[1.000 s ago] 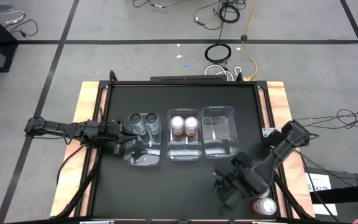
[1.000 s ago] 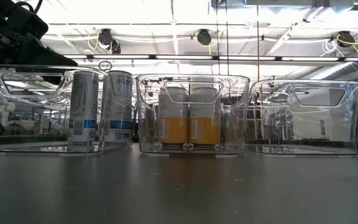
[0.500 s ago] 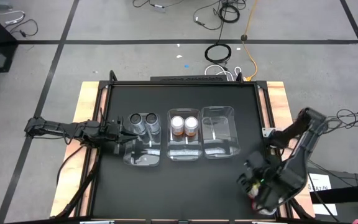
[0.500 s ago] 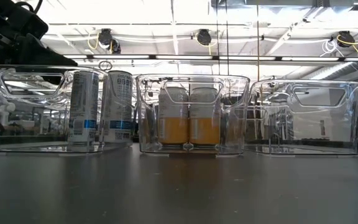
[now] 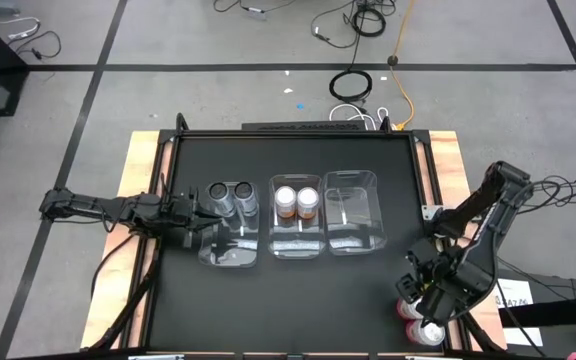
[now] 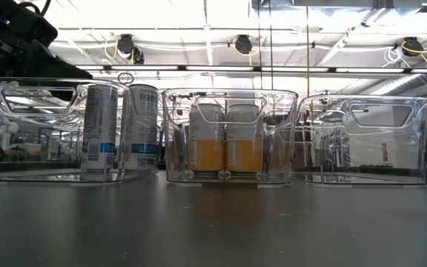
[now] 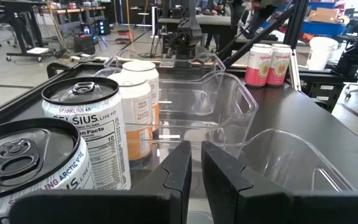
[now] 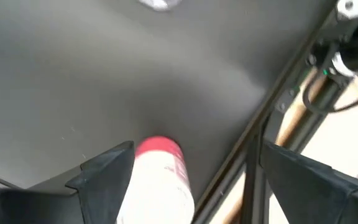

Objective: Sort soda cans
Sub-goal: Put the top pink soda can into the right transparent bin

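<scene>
High view: the black table (image 5: 298,290) carries three clear bins in a row. Taking the middle bin (image 5: 297,240) as the landmark, it holds two orange cans (image 5: 297,202) side by side at its far end. The left bin (image 5: 230,250), just beside it, holds two grey cans (image 5: 230,192), also at the far end. The right bin (image 5: 353,238), on its other side, has nothing in it. Two red cans (image 5: 418,322) stand well apart from the middle bin, at the table's near right corner. The right gripper (image 5: 418,312) hangs over them, fingers spread wide with no can between them yet. The left gripper (image 5: 206,213) sits at the left bin's outer wall, fingers pressed nearly together on nothing.
</scene>
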Robot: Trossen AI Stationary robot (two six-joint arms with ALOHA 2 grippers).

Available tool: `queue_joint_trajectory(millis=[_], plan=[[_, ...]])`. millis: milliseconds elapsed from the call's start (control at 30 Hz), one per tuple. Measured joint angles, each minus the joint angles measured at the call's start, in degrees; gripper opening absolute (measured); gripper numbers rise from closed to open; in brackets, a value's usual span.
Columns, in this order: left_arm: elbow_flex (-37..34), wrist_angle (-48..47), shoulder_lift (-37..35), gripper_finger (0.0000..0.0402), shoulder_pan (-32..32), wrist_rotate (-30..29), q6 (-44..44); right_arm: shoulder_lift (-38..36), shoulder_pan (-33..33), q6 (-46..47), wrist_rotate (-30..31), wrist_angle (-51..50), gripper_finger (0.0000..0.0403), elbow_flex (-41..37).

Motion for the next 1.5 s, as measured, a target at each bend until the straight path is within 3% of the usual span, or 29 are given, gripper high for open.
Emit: queue_joint_trajectory(millis=[600,1000,1333,1500], plan=[[0.0,0.0,0.0,0.0050,0.0,0.0,0.0,3.9,1.9,1.2,-6.1,5.9,0.0341,0.0],[0.0,0.0,0.0,0.0050,0.0,0.0,0.0,4.5,2.6,-0.2,-5.8,7.7,0.0341,0.0],[0.0,0.0,0.0,0.0050,0.0,0.0,0.0,4.5,2.6,0.7,-5.8,7.9,0.0394,0.0],[0.0,0.0,0.0,0.0050,0.0,0.0,0.0,4.5,2.6,0.7,-5.8,8.0,0.0392,0.0]])
